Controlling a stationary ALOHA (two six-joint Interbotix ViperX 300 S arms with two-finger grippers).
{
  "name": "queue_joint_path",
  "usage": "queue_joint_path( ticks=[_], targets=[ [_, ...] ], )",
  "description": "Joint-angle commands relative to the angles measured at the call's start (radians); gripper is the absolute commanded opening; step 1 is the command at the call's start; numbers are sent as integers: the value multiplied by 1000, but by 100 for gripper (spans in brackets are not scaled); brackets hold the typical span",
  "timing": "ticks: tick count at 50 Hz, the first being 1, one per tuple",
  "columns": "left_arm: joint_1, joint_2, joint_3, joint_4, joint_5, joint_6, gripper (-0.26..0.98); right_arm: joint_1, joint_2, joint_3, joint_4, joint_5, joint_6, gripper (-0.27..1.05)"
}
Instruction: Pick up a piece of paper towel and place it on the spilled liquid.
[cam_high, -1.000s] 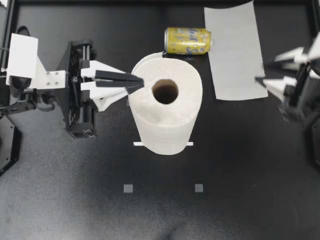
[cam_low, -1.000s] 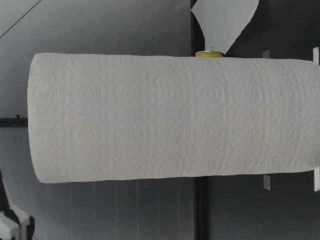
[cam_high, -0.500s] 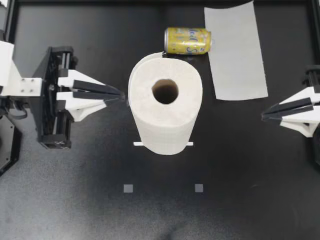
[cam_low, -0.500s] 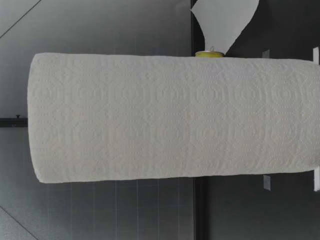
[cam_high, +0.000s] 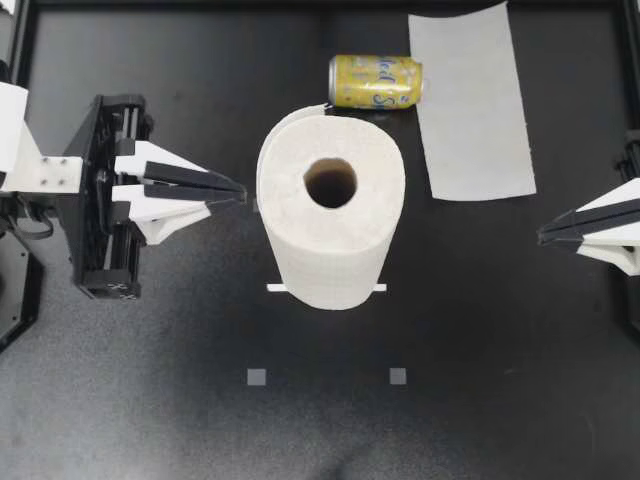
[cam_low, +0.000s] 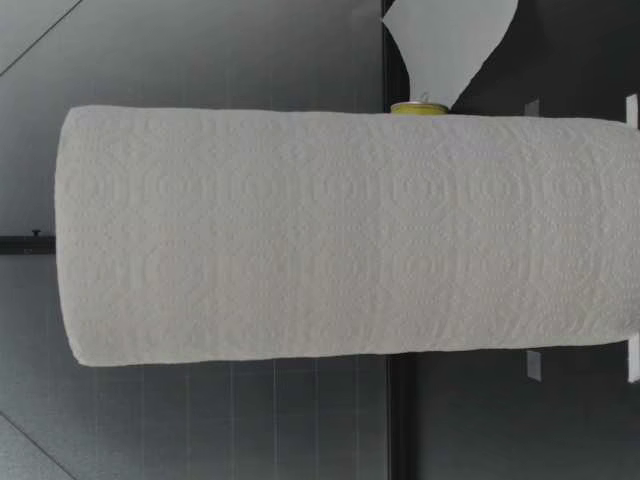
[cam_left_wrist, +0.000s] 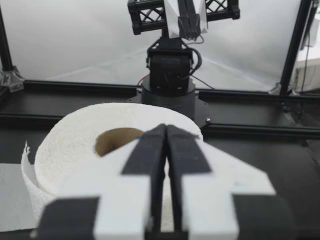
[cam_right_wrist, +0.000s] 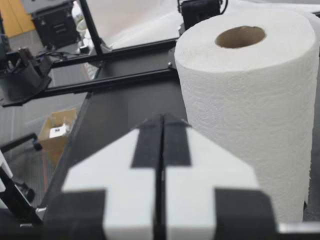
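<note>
The flat white rectangular paper towel sheet (cam_high: 468, 105) is lying just beside the tipped yellow can (cam_high: 376, 81), long axis running front-to-back (no spill can be made out). The right gripper (cam_high: 543, 236), being held pressed together and empty like the left gripper (cam_high: 240, 190), is being judged nearer.

The can (cam_high: 376, 81) lies behind the roll (cam_high: 332, 240), the sheet (cam_high: 470, 105) right of it.

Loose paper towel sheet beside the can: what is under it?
The sheet lies flat on the black table, beside the yellow can on its side. No liquid shows around its edges; whatever is beneath it is covered.
</note>
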Motion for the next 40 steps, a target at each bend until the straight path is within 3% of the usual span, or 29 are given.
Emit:
queue_joint_path(
  ticks=[1,40],
  targets=[
    [-3,-5,-17,3,-3,0,13,5,2,-12,2,-9,-5,5],
    [-5,0,-23,2,-11,2,13,5,-5,-14,-2,-18,-6,5]
  ],
)
